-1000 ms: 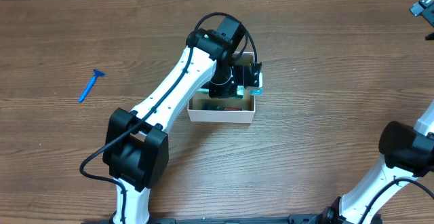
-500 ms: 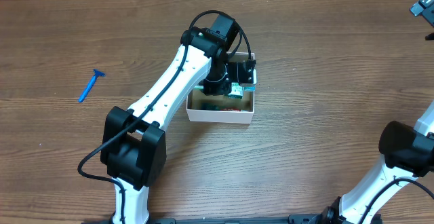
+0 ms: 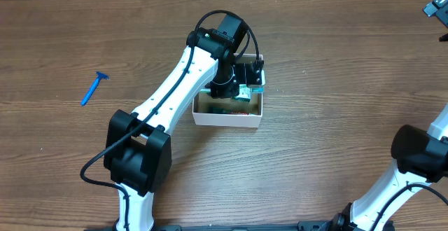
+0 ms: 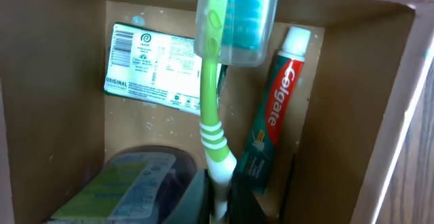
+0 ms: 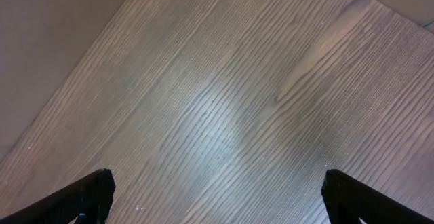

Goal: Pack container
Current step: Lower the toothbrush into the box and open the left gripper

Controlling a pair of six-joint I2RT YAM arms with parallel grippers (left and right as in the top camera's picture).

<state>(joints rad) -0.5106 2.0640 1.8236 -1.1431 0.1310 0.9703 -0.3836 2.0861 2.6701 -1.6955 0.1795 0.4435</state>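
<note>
The container (image 3: 228, 117) is a shallow white-walled box with a brown floor (image 4: 142, 136), at mid table. My left gripper (image 4: 218, 200) is over it, shut on the handle of a green and white toothbrush (image 4: 211, 125) whose capped head points at the right wall. The gripper also shows in the overhead view (image 3: 241, 84). In the box lie a Colgate toothpaste tube (image 4: 274, 112), a green-and-white carton (image 4: 159, 68) and a green-labelled bottle (image 4: 119, 187). My right gripper (image 5: 217, 197) is open and empty above bare wood.
A blue razor (image 3: 92, 88) lies on the table far to the left of the box. The right arm's base (image 3: 420, 154) stands at the near edge, right of the middle. A dark object (image 3: 437, 8) sits at the far right corner.
From one second ago to half a second ago my left arm shifted slightly back and left over the box with the toothbrush. Nothing has visibly moved since.
</note>
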